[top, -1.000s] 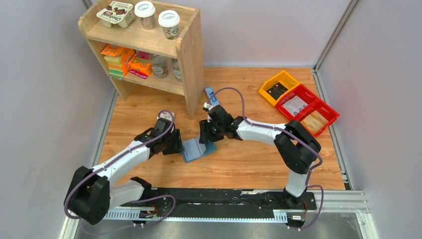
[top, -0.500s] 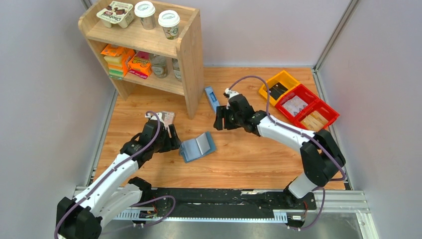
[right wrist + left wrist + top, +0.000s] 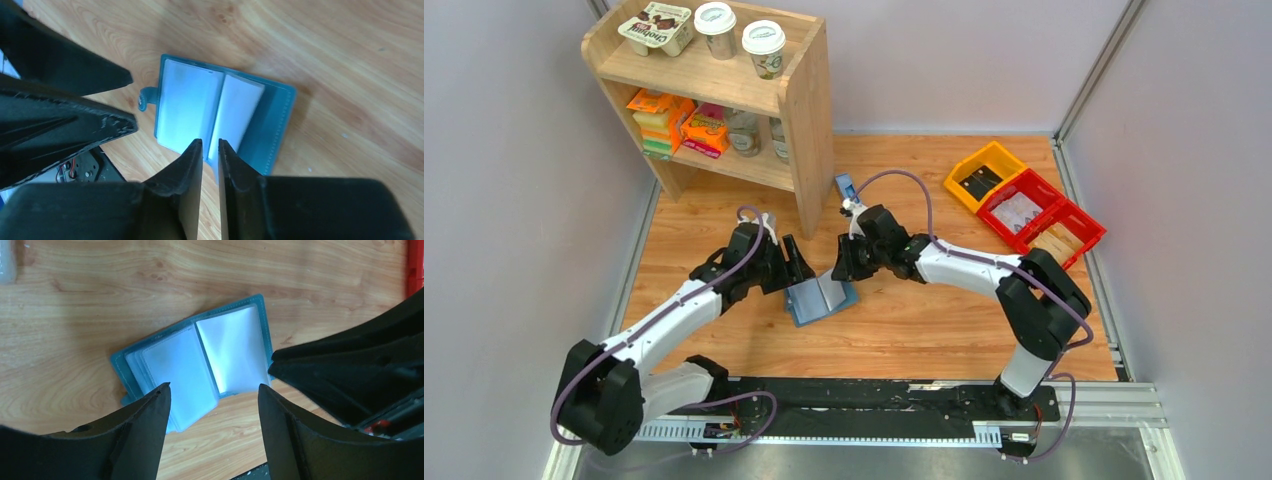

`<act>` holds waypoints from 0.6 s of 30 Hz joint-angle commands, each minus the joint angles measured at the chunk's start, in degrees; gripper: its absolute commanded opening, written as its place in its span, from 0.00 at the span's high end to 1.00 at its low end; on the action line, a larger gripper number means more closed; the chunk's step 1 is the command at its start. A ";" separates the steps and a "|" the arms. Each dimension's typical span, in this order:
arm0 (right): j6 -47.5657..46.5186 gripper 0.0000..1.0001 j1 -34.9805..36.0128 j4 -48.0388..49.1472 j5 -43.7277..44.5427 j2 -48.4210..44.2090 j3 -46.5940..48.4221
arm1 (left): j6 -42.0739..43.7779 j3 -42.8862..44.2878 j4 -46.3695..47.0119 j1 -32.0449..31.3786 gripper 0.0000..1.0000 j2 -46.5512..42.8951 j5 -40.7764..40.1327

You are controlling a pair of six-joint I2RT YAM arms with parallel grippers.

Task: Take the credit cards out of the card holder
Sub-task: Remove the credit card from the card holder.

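The teal-blue card holder (image 3: 822, 297) lies open on the wooden table between my two grippers. Its pale blue pocket panels face up in the left wrist view (image 3: 200, 357) and the right wrist view (image 3: 210, 107). Its small tab (image 3: 145, 97) sticks out at one side. No loose card shows. My left gripper (image 3: 796, 266) is open and empty, with its fingertips just above the holder's near edge (image 3: 212, 390). My right gripper (image 3: 840, 266) hovers over the holder's inner panels (image 3: 210, 145), its jaws almost together with nothing between them.
A wooden shelf (image 3: 809, 110) with cups and packs stands at the back left. A narrow blue-and-white box (image 3: 848, 190) lies by its foot. Yellow and red bins (image 3: 1024, 205) sit at the back right. The two grippers are close together over the holder.
Both grippers had pulled away from the card holder half a second ago and have now moved back over it. The holder has stayed open in the same place.
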 commanded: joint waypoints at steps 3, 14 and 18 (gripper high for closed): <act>0.53 0.84 1.00 4.66 -3.45 4.43 2.33 | -2.55 2.33 6.15 0.69 0.30 4.64 0.97; 0.79 0.87 1.00 5.53 -2.75 8.74 -0.30 | -3.00 0.92 7.83 0.69 0.32 12.28 1.94; 0.97 0.87 1.00 6.06 -2.49 9.09 -1.27 | -2.47 1.45 6.34 0.77 0.33 14.31 2.56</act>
